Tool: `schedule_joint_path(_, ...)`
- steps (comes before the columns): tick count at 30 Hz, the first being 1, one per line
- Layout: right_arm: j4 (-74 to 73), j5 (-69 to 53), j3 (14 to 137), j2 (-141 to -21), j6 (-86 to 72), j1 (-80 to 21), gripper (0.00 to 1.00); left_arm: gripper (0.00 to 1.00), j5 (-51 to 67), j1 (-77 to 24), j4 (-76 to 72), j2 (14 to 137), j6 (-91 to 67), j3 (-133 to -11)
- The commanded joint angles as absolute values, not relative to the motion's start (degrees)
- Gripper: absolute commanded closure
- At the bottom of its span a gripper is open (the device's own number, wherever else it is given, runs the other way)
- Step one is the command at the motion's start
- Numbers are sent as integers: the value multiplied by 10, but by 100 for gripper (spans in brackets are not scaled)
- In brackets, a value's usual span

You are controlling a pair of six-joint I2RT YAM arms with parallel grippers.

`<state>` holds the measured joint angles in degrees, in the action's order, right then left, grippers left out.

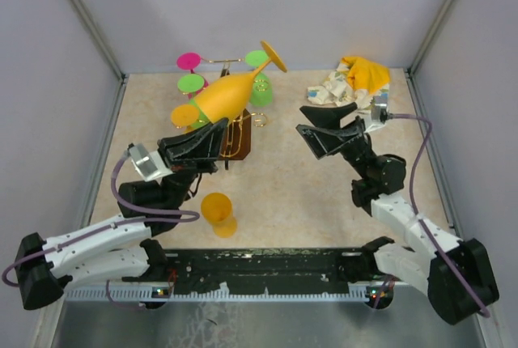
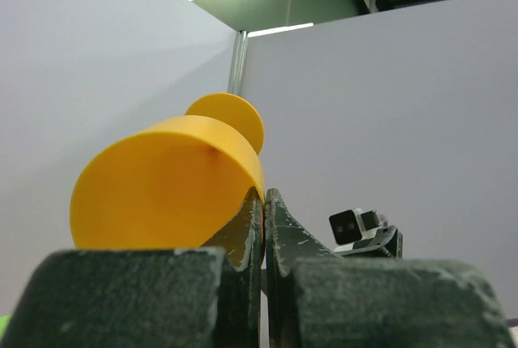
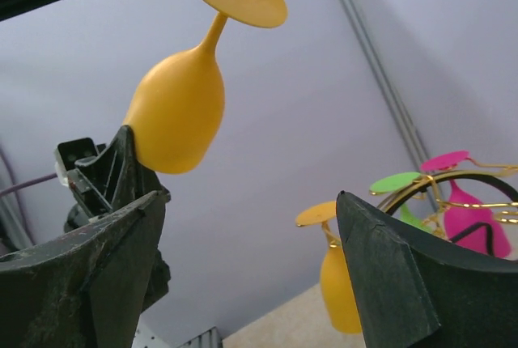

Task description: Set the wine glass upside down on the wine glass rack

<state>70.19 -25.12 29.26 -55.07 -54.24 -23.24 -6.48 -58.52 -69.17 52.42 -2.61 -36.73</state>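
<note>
The left gripper [image 1: 215,127] clenched the orange wine glass [image 1: 225,95] foot-up near the far-edge wine glass rack [image 1: 241,132] for hanging; the right gripper [image 1: 302,120] gaped.

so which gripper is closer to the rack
Left. The left gripper, shut on the orange wine glass, is right beside the wine glass rack; the right gripper is open, apart, off to its right.

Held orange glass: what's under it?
The rack, with a pink glass, green glasses and orange glass hanging. The held glass and left gripper cover its centre.
</note>
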Motion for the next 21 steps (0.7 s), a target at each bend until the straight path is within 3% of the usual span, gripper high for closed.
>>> schedule_joint_path(1, 913, -244, 331, -605, -607, -260, 15, 100, -50, -588, -780, 527, -50, -346)
schedule_joint_path(7, 985, -234, 376, -673, -606, -290, 17, 100, -43, -588, -826, 531, -83, -322)
schedule_joint_path(21, 988, -224, 459, -745, -530, -330, 22, 100, -15, -588, -884, 573, -172, -317)
